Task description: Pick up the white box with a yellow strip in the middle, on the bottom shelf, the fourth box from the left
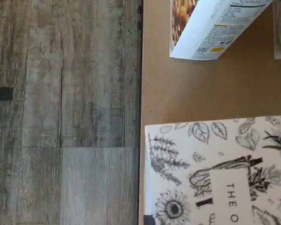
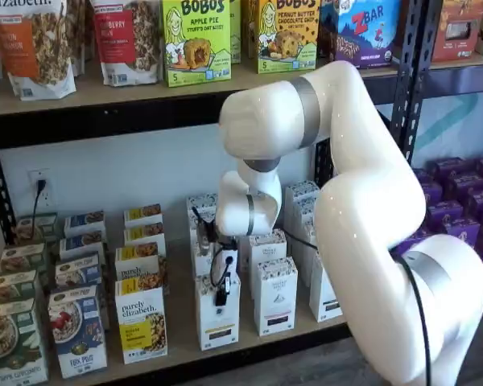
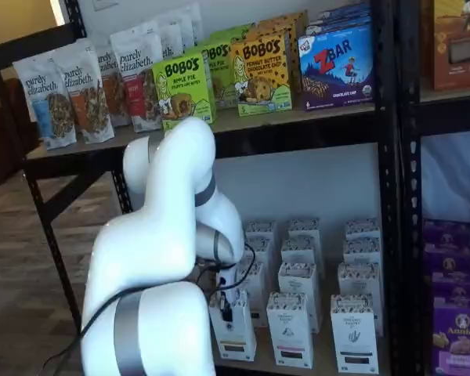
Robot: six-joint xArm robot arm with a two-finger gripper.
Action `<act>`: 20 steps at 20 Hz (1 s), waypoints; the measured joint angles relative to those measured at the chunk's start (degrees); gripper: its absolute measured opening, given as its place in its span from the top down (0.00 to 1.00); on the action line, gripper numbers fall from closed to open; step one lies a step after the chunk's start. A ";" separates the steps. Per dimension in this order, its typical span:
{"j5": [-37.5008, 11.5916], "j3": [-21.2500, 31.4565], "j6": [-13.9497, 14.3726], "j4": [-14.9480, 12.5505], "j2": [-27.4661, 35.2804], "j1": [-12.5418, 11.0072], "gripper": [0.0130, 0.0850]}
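the gripper point(image 2: 222, 291) is partly open on the white box point(image 2: 218, 318) at its top — a light, stiff carton, smooth-sided, so it wants a firm pinch across the narrow width.

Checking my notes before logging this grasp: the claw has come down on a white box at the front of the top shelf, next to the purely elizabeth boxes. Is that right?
Not quite: it is the bottom shelf, not the top. In both shelf views the claw is down on the white box at the front edge of that lower board, with the purely elizabeth boxes beside it.
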 joint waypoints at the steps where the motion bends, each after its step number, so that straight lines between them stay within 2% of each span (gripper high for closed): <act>1: -0.20 0.41 0.08 -0.06 -0.27 0.04 0.50; 11: -2.54 7.08 -1.45 2.13 -4.89 0.88 0.50; 20: -5.01 15.29 -2.51 5.16 -10.54 3.11 0.50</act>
